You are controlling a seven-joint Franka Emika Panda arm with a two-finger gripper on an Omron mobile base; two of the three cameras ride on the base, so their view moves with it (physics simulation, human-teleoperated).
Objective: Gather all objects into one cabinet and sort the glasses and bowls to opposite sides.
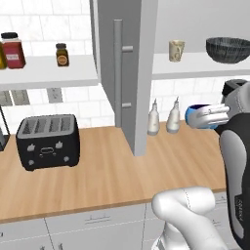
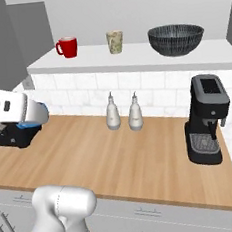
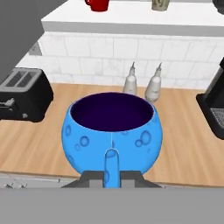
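Observation:
My gripper [image 3: 111,158] is shut on the handle of the small blue mug and holds it upright above the wooden counter. The left base view shows the blue mug [image 1: 194,116] in the gripper [image 1: 207,116], below the cabinet's white shelf [image 1: 195,66]. On that shelf stand the red cup [image 2: 68,46], the beige tumbler [image 2: 114,41] and, to the right, the wide dark bowl [image 2: 176,39]. The grey cabinet door [image 1: 141,73] hangs open to the left of the shelf.
Two white spouted bottles [image 2: 113,116] stand at the wall under the shelf. A black toaster [image 1: 48,141] sits on the counter's left part and a black coffee machine [image 2: 207,119] on its right. Jars [image 1: 13,50] stand on the left shelf.

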